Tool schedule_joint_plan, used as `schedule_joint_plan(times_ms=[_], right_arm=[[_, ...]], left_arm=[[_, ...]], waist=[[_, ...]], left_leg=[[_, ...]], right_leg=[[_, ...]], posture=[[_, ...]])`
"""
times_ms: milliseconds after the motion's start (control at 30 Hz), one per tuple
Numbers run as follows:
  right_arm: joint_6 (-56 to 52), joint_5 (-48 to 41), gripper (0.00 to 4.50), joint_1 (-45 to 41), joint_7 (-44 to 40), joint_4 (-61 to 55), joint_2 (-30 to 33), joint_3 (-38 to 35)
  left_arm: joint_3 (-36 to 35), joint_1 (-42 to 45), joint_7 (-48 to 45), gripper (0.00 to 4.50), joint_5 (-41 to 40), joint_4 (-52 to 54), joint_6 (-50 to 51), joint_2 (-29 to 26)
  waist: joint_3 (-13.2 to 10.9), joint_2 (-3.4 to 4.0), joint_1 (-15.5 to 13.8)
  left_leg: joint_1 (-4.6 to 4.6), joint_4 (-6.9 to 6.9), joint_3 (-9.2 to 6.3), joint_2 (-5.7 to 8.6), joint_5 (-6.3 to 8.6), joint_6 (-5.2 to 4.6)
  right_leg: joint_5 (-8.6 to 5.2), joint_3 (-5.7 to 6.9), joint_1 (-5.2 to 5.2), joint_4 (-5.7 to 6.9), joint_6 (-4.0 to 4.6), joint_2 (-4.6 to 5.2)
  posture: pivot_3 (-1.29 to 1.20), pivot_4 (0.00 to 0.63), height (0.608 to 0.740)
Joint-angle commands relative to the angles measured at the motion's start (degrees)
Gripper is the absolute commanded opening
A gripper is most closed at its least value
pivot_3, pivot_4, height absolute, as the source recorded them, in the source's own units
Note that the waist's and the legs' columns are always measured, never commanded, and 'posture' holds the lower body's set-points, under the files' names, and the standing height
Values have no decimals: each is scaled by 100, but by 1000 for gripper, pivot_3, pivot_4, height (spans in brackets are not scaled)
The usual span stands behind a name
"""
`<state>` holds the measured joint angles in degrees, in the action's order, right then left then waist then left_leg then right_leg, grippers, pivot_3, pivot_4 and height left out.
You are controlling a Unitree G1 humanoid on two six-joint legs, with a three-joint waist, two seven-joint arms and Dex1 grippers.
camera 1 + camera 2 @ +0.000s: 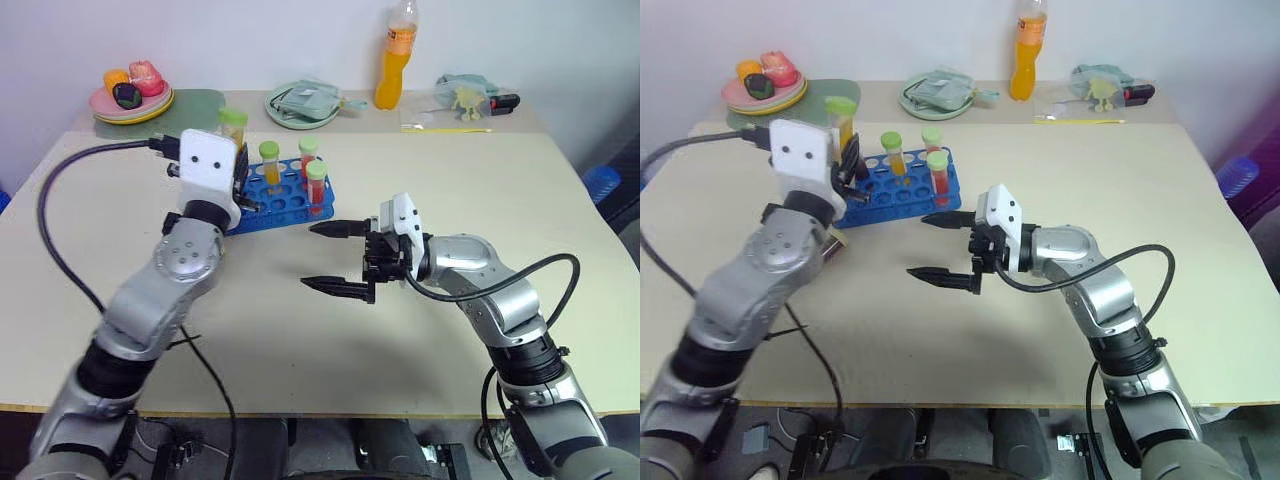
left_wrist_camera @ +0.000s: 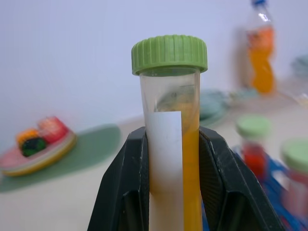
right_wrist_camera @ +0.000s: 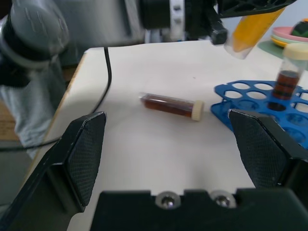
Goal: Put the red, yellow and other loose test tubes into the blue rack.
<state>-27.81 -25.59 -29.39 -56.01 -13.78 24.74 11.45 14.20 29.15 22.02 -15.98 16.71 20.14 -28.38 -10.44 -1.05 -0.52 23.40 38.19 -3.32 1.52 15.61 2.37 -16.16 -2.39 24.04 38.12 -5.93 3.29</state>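
Note:
My left gripper is shut on a test tube of yellow liquid with a green cap and a white label. It holds the tube upright above the left end of the blue rack. Three green-capped tubes stand in the rack: one yellow and two red. A loose dark red tube with a pale cap lies flat on the table beside the rack's left end, under my left arm. My right gripper hovers open in front of the rack, pointing left, with nothing between its fingers.
Along the back of the table are a plate of toy food, a green dish, an orange drink bottle and a small bag of items. A black cable loops over the table's left side.

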Motion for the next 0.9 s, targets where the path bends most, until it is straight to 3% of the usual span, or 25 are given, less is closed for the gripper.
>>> schedule_joint_plan(times_ms=[33, 267, 400, 900], right_arm=[[-14, -94, 4500, 4, 130, -190, -73, -90], [-57, -120, 4500, 32, 280, -282, -43, -187], [-62, -122, 4500, 69, 324, -327, -6, -209], [-40, -156, 4500, 20, 350, -327, 34, -229]], left_arm=[[85, 299, 102, 828, 1163, -1374, -1673, 702], [-261, 483, -575, 828, 1444, -2922, -3134, 1625], [-400, 581, -794, 828, 1645, -3605, -3656, 1888], [-910, 920, -1163, 828, 1834, -4867, -4221, 2447]], waist=[[0, -3, -23], [0, -3, -3], [0, -3, -6], [0, -3, -7]], left_leg=[[0, 0, 0, 1, 4, -10], [2, 0, 0, 1, 9, -22], [2, 1, -1, 1, 9, -24], [2, 2, -1, 1, 12, -31]], right_leg=[[0, 1, 0, 0, -1, 1], [2, 3, 4, 2, -3, 3], [2, 3, 4, 5, -3, 2], [3, 4, 4, 6, -6, 0]], posture=[[0, 150, 729], [0, 150, 729], [0, 150, 729], [0, 150, 729]])
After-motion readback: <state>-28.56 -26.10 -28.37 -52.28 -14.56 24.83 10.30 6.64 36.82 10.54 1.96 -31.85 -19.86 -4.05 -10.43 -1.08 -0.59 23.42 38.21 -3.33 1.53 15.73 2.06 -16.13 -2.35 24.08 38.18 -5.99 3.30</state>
